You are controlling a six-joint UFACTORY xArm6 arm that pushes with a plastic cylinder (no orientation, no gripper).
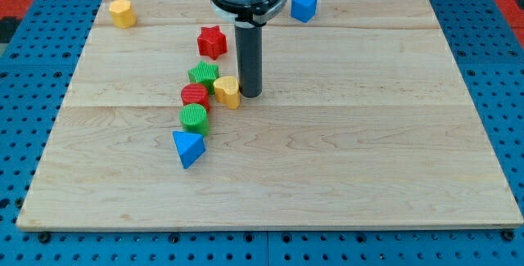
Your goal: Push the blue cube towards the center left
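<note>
Lying nearest, toward the view's bottom: a blue triangular block (187, 148). Rising from it in a tight chain: a green round block (194, 119), a red round block (195, 96), a green star-like block (204, 75), with a yellow block (228, 92) just to their right. Resting just beside that yellow block, on its right, possibly touching: my tip (250, 95). No fingers to open or close here, only a bare rod, holding nothing. Farther back: a red star block (212, 42). Sitting farthest, near the view's top edge of the board (368, 176): the blue cube (304, 6), right of the arm's body and well apart from the tip; a yellow block (122, 12) at the top left corner. Probably light, rigid and ready to slide or spin; best pushed squarely on its right face, toward the view's left and slightly down.
</note>
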